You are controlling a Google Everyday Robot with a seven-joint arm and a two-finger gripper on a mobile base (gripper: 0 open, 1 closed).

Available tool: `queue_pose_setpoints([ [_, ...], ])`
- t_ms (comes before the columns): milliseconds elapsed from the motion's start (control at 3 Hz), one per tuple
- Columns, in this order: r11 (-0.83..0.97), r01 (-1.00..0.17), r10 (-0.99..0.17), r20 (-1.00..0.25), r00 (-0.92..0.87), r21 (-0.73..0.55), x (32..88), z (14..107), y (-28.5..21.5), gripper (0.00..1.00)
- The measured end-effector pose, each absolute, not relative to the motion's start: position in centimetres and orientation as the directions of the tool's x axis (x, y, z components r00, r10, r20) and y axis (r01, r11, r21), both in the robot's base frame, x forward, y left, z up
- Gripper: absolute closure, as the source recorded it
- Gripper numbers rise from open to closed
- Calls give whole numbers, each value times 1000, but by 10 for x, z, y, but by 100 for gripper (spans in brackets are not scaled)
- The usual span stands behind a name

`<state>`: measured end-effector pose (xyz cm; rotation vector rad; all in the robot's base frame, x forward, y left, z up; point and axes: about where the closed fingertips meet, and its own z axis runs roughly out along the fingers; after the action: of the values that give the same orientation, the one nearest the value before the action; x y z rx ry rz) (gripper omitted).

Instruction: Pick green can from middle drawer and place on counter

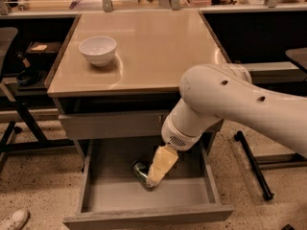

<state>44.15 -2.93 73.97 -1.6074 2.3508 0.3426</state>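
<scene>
And there was the arm (230, 102), a big white bulk reaching in from three o'clock and bending down over the front of the cabinet, with the yellowish gripper (153, 178) hanging from its wrist and pointing toward seven o'clock, down inside the open middle drawer (144, 199). The green can (139, 169) lay on its side on the drawer's grey floor, a little toward the back and close to the middle, and the gripper's tip sat right on it, covering its four o'clock end, so only the green and silver part at ten o'clock of the tip showed. Whether the gripper was wide, narrow or closed on the can, I could not tell: its lower end merged with the can from this angle. The drawer was pulled well out, with a closed grey drawer front (115, 124) above it. Up top, the beige counter (158, 47) carried a white bowl (98, 50) toward its ten o'clock corner, upright, well apart from the arm. A pale shoe (14, 219) poked in at seven o'clock on the speckled floor (43, 176)
</scene>
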Motion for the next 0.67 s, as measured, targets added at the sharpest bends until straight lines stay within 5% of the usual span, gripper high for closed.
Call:
queue_pose_setpoints([
  [667, 388, -917, -842, -367, -396, 99, 453, 674, -3, 0],
])
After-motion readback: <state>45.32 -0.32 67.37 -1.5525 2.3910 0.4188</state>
